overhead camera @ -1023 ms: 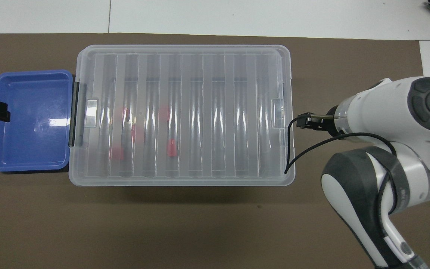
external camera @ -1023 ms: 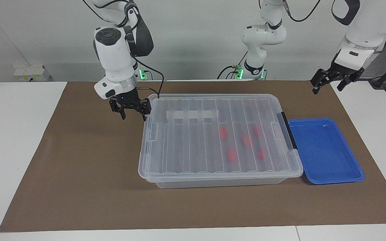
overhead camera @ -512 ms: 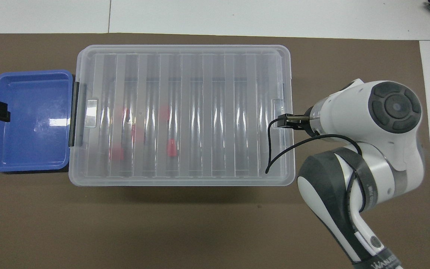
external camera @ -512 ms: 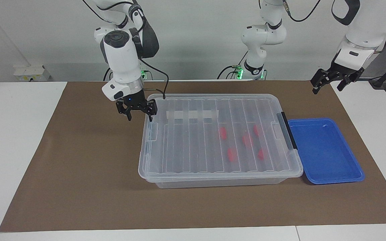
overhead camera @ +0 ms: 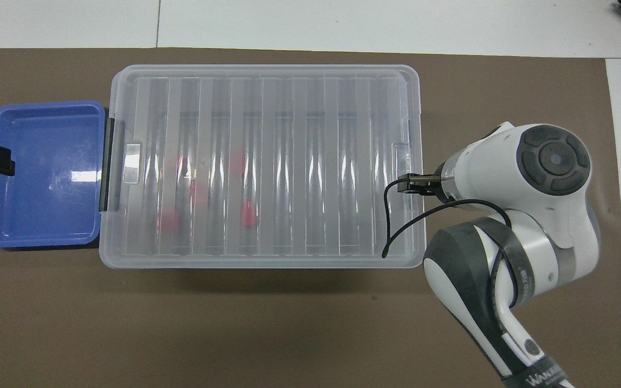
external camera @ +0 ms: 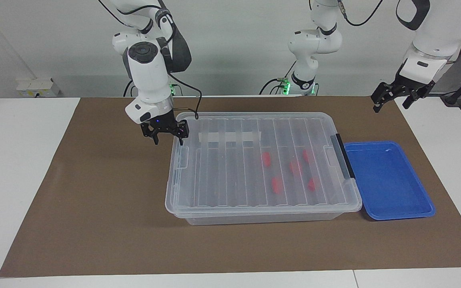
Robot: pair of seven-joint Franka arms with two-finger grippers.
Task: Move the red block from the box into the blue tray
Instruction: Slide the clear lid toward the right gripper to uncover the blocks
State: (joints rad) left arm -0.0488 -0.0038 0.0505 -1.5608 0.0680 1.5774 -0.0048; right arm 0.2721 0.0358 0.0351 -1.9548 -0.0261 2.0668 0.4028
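Observation:
The box (external camera: 230, 168) is a clear bin with its ribbed lid shut; its black clip handle (external camera: 344, 160) faces the blue tray (external camera: 390, 188). Several red blocks (external camera: 266, 159) lie inside, seen through the lid, in the half toward the left arm's end. The tray holds nothing. My right gripper (external camera: 168, 137) is open and empty, hovering at the box's end toward the right arm's end of the table. My left gripper (external camera: 391, 102) is open and empty, up in the air over the tray's outer end. In the overhead view the box (overhead camera: 267, 108), tray (overhead camera: 46, 205) and blocks (overhead camera: 247, 213) show too.
A brown mat (external camera: 106, 208) covers the table under everything. A third arm (external camera: 310, 48) stands at the back, apart from the work. The right arm's black cable (overhead camera: 397, 226) hangs over the box's lid corner.
My right gripper has moved from beside the box toward its end and a little lower. The left arm, box, tray and blocks have not moved.

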